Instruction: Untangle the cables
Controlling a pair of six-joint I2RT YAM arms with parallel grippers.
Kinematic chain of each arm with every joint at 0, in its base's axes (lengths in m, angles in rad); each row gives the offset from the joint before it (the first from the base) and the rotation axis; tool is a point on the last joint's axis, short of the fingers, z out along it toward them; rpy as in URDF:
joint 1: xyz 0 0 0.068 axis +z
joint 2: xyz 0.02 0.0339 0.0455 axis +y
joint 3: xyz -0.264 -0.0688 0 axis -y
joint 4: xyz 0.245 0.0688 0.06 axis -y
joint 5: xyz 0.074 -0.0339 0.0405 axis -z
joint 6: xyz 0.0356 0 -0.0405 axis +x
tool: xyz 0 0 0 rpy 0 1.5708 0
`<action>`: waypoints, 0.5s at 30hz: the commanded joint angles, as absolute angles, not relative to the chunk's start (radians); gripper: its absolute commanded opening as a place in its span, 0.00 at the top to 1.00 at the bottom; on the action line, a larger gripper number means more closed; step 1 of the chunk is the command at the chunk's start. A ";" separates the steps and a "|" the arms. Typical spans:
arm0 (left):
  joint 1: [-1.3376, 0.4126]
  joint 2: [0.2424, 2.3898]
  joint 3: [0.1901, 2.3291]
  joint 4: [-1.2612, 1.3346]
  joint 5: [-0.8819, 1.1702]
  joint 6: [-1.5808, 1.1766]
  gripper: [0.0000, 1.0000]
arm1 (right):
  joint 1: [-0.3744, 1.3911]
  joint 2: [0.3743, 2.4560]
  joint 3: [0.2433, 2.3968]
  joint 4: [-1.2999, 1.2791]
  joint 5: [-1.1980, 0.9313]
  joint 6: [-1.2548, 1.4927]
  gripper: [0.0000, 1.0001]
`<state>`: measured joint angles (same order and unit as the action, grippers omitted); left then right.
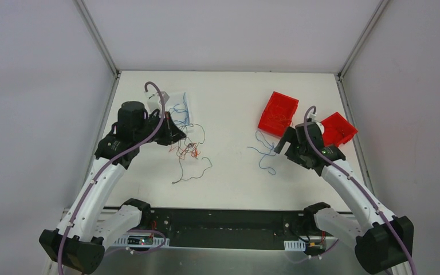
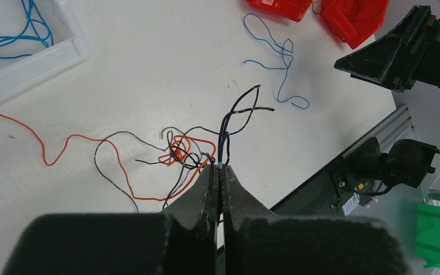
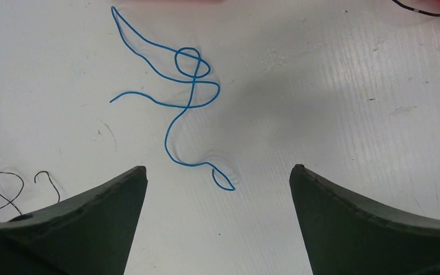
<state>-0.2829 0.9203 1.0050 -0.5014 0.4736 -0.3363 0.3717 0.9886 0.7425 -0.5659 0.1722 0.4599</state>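
Mid-job on a white table (image 1: 229,97), with sorting under way. Pinched tight between the closed fingers of the left gripper (image 2: 220,167): a few dark strands (image 2: 223,137), rising from the tips just beside the tangle (image 2: 180,152) of black and orange cables. Held that way, most likely, to draw those strands up and out of the knot while leaving the rest lying flat.

Trailing away from the tangle to its left in the left wrist view, one long orange cable (image 2: 11,122). Beyond the tangle on that same side, a white tray (image 2: 46,57) with blue cables (image 2: 17,40) lying inside, apparently gathered by colour.

Well apart from the tangle on the opposite side, loose and alone: a single blue cable (image 3: 189,94), looped over itself but touching no other strand. Poised above it with jaws spread wide, holding nothing and touching nothing: the right gripper (image 3: 217,168). Placed there, by the look of it, to deal with that strand next. Farther from the tangle than the blue cable, two red bins (image 1: 278,113), presumably destinations for freed wires.
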 commanded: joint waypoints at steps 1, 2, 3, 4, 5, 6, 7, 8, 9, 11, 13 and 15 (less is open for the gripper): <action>-0.309 0.922 0.973 -0.447 0.523 -0.314 0.99 | 0.322 0.997 0.772 -0.565 0.095 0.405 0.01; -0.321 0.917 0.964 -0.438 0.523 -0.314 1.00 | 0.306 1.004 0.767 -0.559 0.076 0.402 0.00; -0.334 0.913 0.954 -0.429 0.521 -0.314 1.00 | 0.293 1.017 0.763 -0.550 0.053 0.402 0.01; -0.349 0.909 0.950 -0.419 0.519 -0.314 1.00 | 0.283 1.028 0.758 -0.543 0.041 0.400 0.01; -0.372 0.908 0.945 -0.409 0.514 -0.316 1.00 | 0.273 1.042 0.755 -0.535 0.018 0.398 0.01; -0.398 0.909 0.944 -0.399 0.508 -0.319 1.00 | 0.266 1.054 0.752 -0.530 0.012 0.397 0.01; -0.429 0.913 0.946 -0.384 0.500 -0.326 1.00 | 0.261 1.064 0.752 -0.525 0.010 0.397 0.01; -0.465 0.921 0.949 -0.372 0.488 -0.335 1.00 | 0.258 1.075 0.751 -0.521 0.010 0.397 0.01; -0.499 0.932 0.956 -0.361 0.482 -0.349 1.00 | 0.257 1.079 0.750 -0.515 0.011 0.397 0.01; -0.568 0.962 0.978 -0.336 0.479 -0.382 1.00 | 0.257 1.084 0.746 -0.503 0.011 0.400 0.01; -0.625 0.979 1.013 -0.326 0.462 -0.408 1.00 | 0.255 1.086 0.747 -0.497 0.011 0.401 0.01; -0.659 0.971 1.030 -0.302 0.453 -0.417 1.00 | 0.256 1.083 0.749 -0.498 0.011 0.399 0.01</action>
<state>-0.5991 0.9749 0.9619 -0.3950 0.4828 -0.3679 0.2623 1.0870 0.7403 -0.5243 0.0311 0.4133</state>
